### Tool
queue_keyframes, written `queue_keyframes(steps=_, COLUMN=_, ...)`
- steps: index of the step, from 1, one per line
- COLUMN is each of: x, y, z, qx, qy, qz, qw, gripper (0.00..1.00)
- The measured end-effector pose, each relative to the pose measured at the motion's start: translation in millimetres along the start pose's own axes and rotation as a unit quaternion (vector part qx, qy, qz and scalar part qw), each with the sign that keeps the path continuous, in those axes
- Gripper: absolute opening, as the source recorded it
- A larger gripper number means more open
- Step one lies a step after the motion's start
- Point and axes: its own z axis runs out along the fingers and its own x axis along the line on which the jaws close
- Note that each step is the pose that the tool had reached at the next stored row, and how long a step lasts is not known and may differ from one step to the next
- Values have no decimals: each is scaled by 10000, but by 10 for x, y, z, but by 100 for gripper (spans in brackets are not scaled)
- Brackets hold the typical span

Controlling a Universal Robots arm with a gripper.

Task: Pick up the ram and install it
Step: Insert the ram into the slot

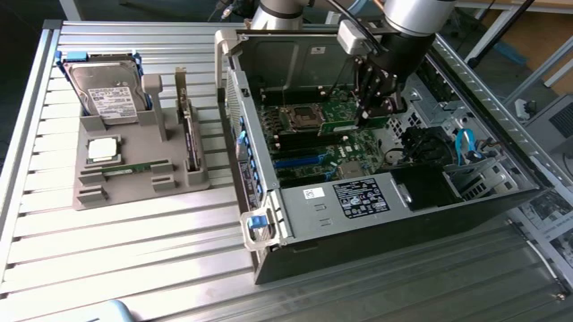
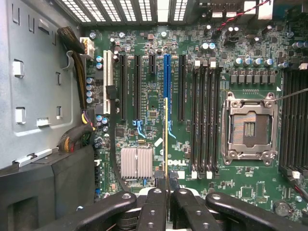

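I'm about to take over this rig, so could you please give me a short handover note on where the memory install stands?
Gripper: shut on the ram.
Ram: inside the open computer case, held above the motherboard.
Done: ram picked up and brought into the case.
Left: it sits in no memory slot yet.

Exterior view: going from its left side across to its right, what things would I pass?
Hard drive in the grey holder → blue latch on the computer case → processor socket → the ram, held in the gripper → blue cable.
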Motion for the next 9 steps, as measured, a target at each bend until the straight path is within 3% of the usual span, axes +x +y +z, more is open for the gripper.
queue_keyframes(steps=9, x=-1, y=3, z=21, qx=0, qy=0, qz=0, qw=10000, gripper=12)
